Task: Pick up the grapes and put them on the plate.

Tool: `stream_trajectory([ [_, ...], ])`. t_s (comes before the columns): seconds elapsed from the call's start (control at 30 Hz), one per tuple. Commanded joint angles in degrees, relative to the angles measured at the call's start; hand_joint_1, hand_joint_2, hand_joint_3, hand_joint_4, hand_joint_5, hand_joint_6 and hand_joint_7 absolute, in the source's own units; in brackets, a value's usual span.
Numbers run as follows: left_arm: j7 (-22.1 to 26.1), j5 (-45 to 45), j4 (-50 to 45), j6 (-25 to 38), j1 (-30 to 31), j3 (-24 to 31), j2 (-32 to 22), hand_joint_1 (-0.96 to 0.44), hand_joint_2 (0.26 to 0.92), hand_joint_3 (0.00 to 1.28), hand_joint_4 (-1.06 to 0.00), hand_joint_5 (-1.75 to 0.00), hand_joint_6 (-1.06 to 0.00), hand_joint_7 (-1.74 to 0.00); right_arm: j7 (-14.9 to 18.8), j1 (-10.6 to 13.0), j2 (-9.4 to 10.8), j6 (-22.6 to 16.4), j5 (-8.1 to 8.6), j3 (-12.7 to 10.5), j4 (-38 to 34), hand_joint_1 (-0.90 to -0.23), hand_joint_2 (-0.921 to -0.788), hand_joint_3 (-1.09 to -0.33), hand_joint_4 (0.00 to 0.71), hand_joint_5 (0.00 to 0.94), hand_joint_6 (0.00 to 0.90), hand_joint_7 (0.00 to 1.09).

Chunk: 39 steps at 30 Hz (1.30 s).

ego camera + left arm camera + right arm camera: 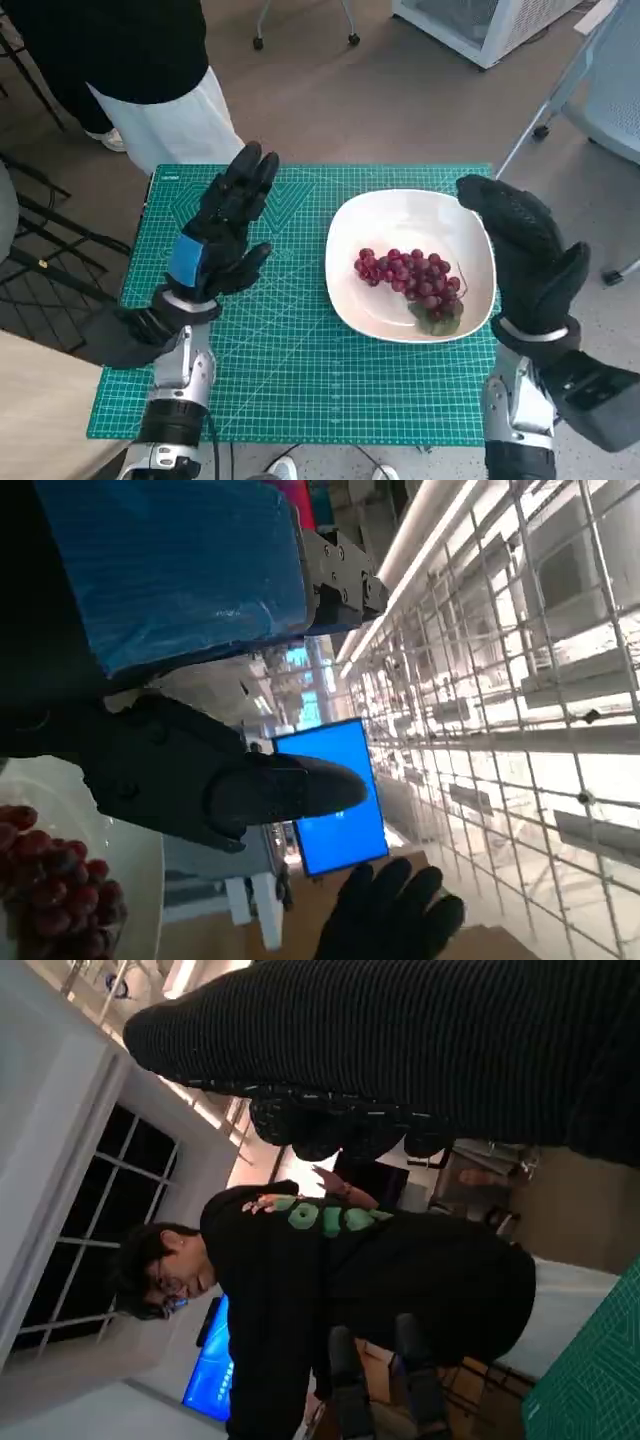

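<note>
1. Grapes point(410, 278): red bunch with a green leaf, lying inside the white plate point(400, 215), slightly toward the plate's near side. Also visible at the edge of the left wrist view point(55, 885), resting on the plate point(135, 865).
2. Plate: set on the green cutting mat point(290, 350), in the right half of the worktop, close to the mat's right edge.
3. Left robot hand point(225, 235): raised over the left half of the mat, fingers extended and spread toward the far edge, released, grasping nothing. Well apart from the plate's left rim.
4. Right robot hand point(525, 250): positioned just beside the plate's right rim, overlapping the far right corner of the plate from above, fingers extended, released, grasping nothing. No contact with the plate.
5. Person in a black top point(350, 1280): standing beyond the far edge of the worktop; black top and white garment point(170, 115) visible past the far left corner.
</note>
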State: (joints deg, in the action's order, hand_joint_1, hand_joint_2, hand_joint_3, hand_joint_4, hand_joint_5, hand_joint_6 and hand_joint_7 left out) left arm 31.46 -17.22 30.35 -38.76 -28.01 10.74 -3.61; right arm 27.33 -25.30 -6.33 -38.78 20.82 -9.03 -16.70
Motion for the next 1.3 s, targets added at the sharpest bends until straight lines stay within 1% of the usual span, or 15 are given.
stream_trajectory([
  [0.03,-3.13,2.63,-0.26,-3.05,0.86,-0.75,0.95,-0.25,0.921,0.38,-0.18,-0.01,-0.27,-0.01,-0.7,1.6,-0.16,1.05,-0.54,-0.09,0.19,-0.49,-0.921,-0.575,0.315,0.003,0.106,0.4],
  [0.17,-4.2,2.88,0.58,-3.64,0.45,-1.32,1.23,-0.25,0.921,0.39,-0.18,0.0,-0.26,0.0,-0.84,1.62,-0.2,1.21,-0.77,-0.08,0.19,-0.491,-0.921,-0.575,0.316,0.003,0.106,0.4],
  [0.43,-4.04,2.37,2.63,-3.33,-0.4,-2.0,0.84,-0.24,0.921,0.39,-0.19,-0.01,-0.26,0.0,-1.07,1.69,-0.13,1.4,-1.28,0.13,0.34,-0.499,-0.921,-0.572,0.316,0.002,0.103,0.4],
  [0.83,-4.51,3.2,5.32,-5.12,-0.8,-2.46,0.37,-0.23,0.921,0.4,-0.19,-0.01,-0.26,0.0,-0.81,1.94,-0.55,1.62,-1.12,0.05,0.68,-0.511,-0.921,-0.565,0.318,0.003,0.105,0.4],
  [1.3,-5.01,3.56,5.08,-6.15,0.15,-3.06,0.41,-0.25,0.921,0.4,-0.2,-0.01,-0.27,-0.01,-0.51,2.05,-0.8,1.26,-1.11,-0.1,-0.01,-0.516,-0.921,-0.563,0.319,0.003,0.108,0.4],
])
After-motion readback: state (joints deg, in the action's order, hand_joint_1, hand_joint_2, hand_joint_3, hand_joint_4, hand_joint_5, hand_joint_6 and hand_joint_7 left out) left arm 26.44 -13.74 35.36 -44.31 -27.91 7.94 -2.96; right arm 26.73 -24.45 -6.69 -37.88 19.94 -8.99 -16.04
